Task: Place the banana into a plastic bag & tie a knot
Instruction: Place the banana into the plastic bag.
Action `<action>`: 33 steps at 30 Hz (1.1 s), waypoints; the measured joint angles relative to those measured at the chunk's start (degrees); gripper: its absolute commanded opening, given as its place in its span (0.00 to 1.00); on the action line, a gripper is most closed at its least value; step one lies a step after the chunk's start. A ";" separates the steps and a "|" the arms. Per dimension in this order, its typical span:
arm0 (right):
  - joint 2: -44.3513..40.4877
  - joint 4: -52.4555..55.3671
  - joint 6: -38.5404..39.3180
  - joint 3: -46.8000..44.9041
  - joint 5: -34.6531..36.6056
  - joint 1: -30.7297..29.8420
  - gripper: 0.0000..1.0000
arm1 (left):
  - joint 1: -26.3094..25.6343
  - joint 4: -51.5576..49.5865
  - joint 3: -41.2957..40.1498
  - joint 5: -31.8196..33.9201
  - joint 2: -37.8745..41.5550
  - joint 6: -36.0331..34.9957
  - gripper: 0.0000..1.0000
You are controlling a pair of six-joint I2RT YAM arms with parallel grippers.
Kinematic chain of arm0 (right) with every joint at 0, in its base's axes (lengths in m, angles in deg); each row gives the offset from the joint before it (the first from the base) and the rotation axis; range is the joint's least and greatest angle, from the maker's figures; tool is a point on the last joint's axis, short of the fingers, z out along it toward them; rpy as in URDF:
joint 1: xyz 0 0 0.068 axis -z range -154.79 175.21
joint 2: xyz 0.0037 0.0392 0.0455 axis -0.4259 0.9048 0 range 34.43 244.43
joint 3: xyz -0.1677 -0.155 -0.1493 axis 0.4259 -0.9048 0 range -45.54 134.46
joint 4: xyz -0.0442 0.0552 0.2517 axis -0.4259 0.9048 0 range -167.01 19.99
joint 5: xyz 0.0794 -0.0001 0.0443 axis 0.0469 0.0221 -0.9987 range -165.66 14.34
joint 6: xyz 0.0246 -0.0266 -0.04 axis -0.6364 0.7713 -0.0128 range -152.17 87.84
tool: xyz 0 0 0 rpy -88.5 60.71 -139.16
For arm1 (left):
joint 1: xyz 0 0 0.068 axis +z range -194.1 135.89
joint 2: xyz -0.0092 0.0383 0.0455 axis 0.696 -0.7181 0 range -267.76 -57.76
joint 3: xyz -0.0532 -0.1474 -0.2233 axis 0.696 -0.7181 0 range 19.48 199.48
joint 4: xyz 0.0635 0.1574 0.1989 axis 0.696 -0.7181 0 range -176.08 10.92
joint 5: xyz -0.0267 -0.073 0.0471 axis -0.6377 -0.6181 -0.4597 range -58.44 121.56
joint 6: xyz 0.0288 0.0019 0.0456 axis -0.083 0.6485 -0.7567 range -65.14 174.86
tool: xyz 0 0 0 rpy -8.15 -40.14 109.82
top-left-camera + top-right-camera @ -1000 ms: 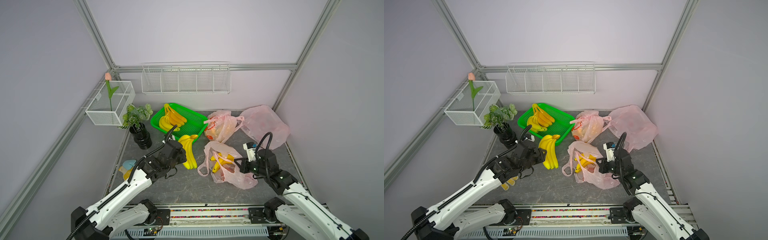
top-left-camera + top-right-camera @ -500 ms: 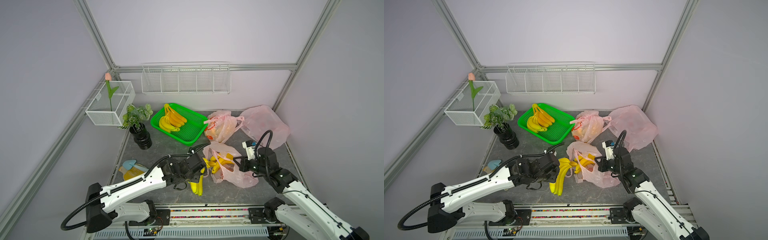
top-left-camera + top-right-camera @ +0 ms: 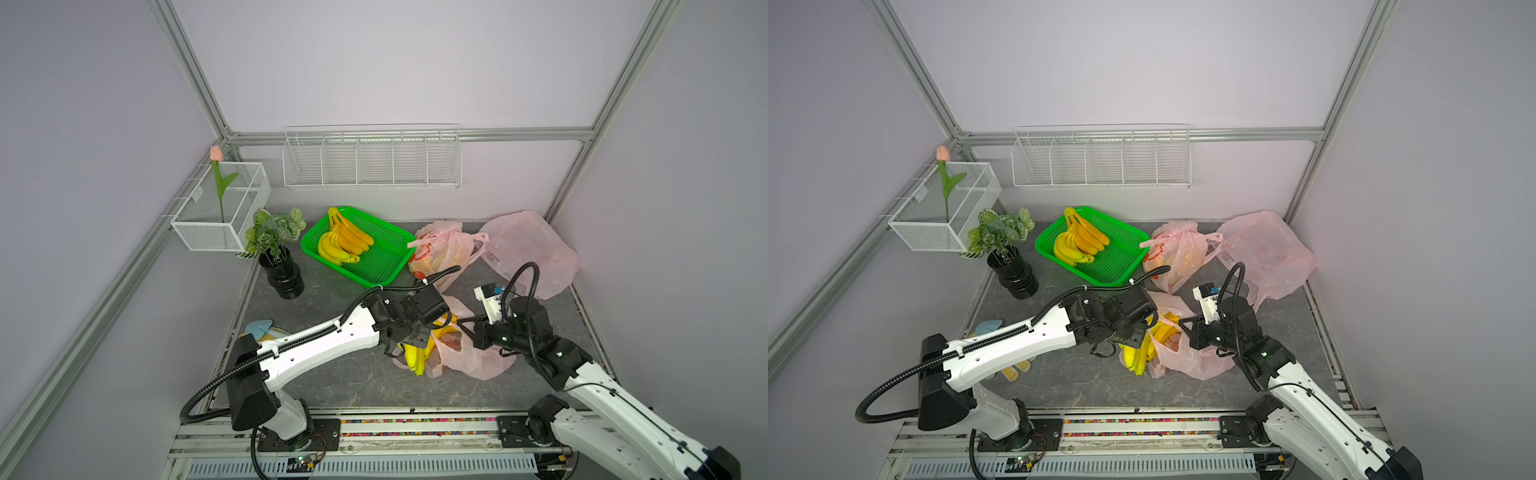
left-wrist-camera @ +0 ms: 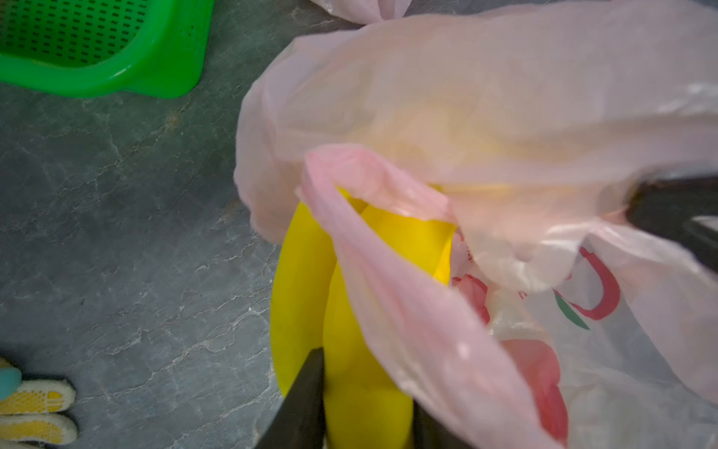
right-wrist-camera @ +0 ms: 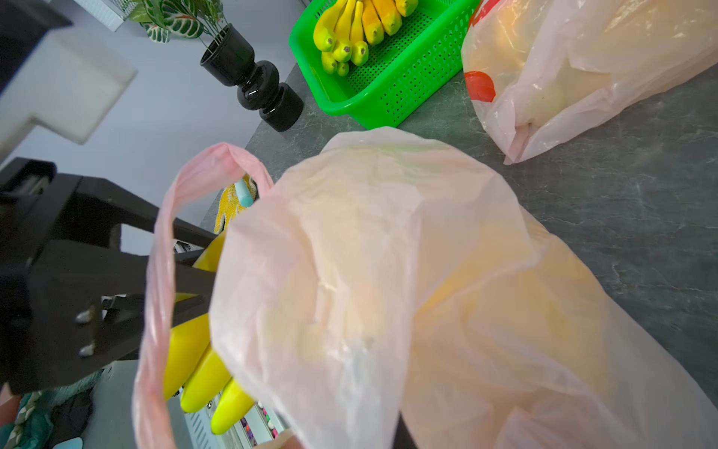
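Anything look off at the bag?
Banana bunch in the left tool sits only partly inside the pink bag: one end juts out of the mouth, and a handle loop lies across the fruit.

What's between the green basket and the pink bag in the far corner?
A filled pink bag with something orange inside, beside the green basket; both top views show it.

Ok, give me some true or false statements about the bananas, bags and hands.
1. The left hand grips a banana bunch at the mouth of the plastic bag. True.
2. The banana bunch is fully inside the plastic bag. False: its ends stick out.
3. The green basket is empty. False: the green basket holds bananas.
4. The plant stands in a black vase. True.
5. The right hand is wide open. False: it is shut on the plastic bag.
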 measured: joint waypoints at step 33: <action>2.67 -7.76 -4.94 -3.13 -0.94 4.24 0.07 | 4.87 18.25 -3.43 4.52 -10.47 -8.55 0.74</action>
